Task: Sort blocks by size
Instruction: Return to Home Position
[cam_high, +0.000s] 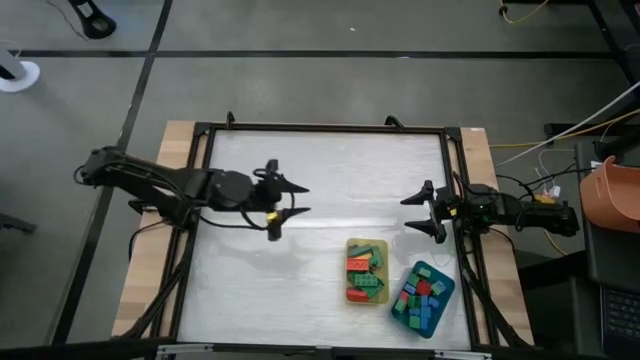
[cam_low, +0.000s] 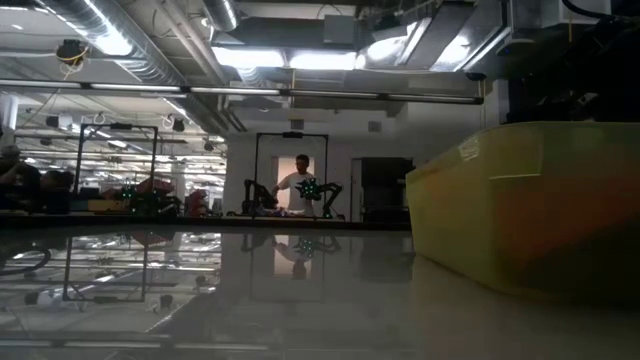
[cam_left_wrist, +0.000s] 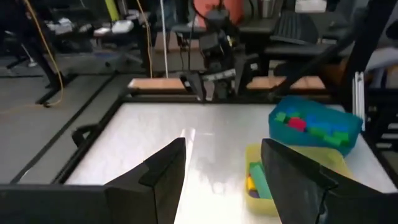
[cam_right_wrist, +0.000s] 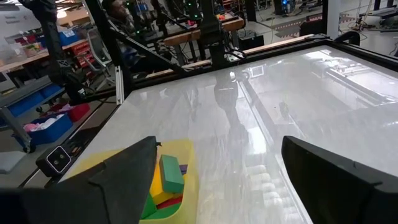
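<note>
The blocks lie in two trays at the table's near right. The yellow tray (cam_high: 350, 247) holds red and green blocks (cam_high: 364, 268). The teal tray (cam_high: 447, 284) holds blue, red and green blocks (cam_high: 420, 297). My left gripper (cam_high: 303, 200) hangs open above the table's middle, left of the trays, with nothing between its fingers (cam_left_wrist: 165, 180). My right gripper (cam_high: 410, 213) stands open at the right edge, just beyond the teal tray. In its wrist view a green block (cam_right_wrist: 171, 174) shows in the yellow tray (cam_right_wrist: 189, 168), beside one finger.
A black frame (cam_high: 320, 128) runs around the white table top. The far and left parts of the top (cam_high: 330, 165) are bare. In the low view the yellow tray's wall (cam_low: 530, 210) fills the right side, and a person stands far off in the room.
</note>
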